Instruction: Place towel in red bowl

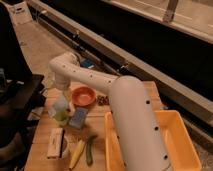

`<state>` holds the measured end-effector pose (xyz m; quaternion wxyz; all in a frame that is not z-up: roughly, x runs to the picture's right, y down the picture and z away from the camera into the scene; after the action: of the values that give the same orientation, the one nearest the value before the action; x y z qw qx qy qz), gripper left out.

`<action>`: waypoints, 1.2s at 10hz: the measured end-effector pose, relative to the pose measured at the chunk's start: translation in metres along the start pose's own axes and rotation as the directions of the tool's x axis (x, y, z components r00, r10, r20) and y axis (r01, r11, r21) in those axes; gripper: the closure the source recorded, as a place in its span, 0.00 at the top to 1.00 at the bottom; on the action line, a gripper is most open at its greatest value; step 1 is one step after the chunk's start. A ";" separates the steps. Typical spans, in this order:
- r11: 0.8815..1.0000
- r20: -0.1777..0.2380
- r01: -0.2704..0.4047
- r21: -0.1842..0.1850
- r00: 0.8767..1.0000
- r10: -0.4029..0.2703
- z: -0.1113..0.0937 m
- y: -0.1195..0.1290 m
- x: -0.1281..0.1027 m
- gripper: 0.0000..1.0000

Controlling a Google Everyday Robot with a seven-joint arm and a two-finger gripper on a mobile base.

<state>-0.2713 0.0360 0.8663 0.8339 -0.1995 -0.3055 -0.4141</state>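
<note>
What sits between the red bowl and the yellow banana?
In the camera view, a blue rectangular block lies between the round red bowl and the yellow banana; the end effector hangs left of the bowl.

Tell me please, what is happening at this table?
The robot's arm reaches down over the wooden table. Its tool is low, just beside the red bowl, with a pale bundle, probably the towel, under it. The towel is not in the bowl yet; the bowl looks empty.
</note>
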 end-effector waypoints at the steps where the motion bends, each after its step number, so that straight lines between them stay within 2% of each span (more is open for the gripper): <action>1: 1.000 0.023 0.003 0.001 1.000 -0.003 0.009 0.000 -0.006 0.80; 4: 1.000 0.091 0.005 -0.021 0.996 -0.003 0.037 0.004 -0.016 0.80; 6: 0.999 0.112 -0.019 -0.044 0.993 0.023 0.053 0.013 -0.011 0.80; 9: 0.994 0.118 -0.053 -0.099 0.991 0.064 0.068 0.029 0.002 0.80; 10: 0.992 0.111 -0.070 -0.106 0.990 0.081 0.068 0.034 0.010 0.80; 11: 0.990 0.105 -0.081 -0.118 0.990 0.093 0.068 0.039 0.014 0.78; 12: 0.989 0.101 -0.085 -0.121 0.990 0.097 0.069 0.040 0.016 0.70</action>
<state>-0.2552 0.0901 0.9242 0.8215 -0.2831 -0.3155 -0.3814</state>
